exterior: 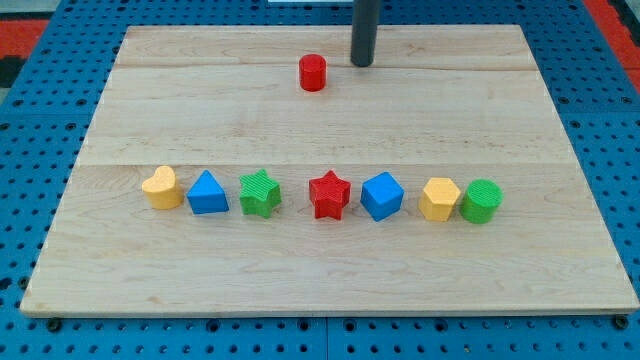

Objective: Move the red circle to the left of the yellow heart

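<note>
Eight blocks lie on the wooden counter [330, 120] in the one camera view; seven form a row across the view's lower half: yellow heart [161, 187] at the view's left end, then blue triangle [207, 193], green star [260, 192], red star [328, 195], blue cube [381, 195], yellow hexagon [439, 198] and green cylinder [481, 200], the last two touching. The red circle [313, 73] sits alone near the view's top, well apart from the row; my tip [362, 63] stands just to its right, not touching; there are no jaws on this rod, so no grip to report. To push well, I judge the tip should press the circle's right side, steering it leftward then down, ending beside the heart's left edge without nudging the row.
</note>
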### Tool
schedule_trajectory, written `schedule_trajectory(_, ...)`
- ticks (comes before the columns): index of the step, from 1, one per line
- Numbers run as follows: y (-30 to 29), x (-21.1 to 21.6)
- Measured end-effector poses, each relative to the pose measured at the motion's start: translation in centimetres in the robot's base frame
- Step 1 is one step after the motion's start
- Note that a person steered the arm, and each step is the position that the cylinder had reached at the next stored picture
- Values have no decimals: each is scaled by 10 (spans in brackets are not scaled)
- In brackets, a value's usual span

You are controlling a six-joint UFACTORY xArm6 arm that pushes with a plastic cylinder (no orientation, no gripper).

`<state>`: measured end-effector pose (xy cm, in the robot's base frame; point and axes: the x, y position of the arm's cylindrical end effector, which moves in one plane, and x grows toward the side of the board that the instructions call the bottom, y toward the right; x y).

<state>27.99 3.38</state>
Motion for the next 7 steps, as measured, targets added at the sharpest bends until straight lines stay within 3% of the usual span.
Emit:
schedule_trajectory(2, -162, 10)
schedule_trajectory(3, -204, 63)
schedule_trajectory(4, -221, 75)
schedule_trajectory(5, -223, 49)
schedule_trajectory(6, -272, 67)
schedule_trajectory(7, -281, 84)
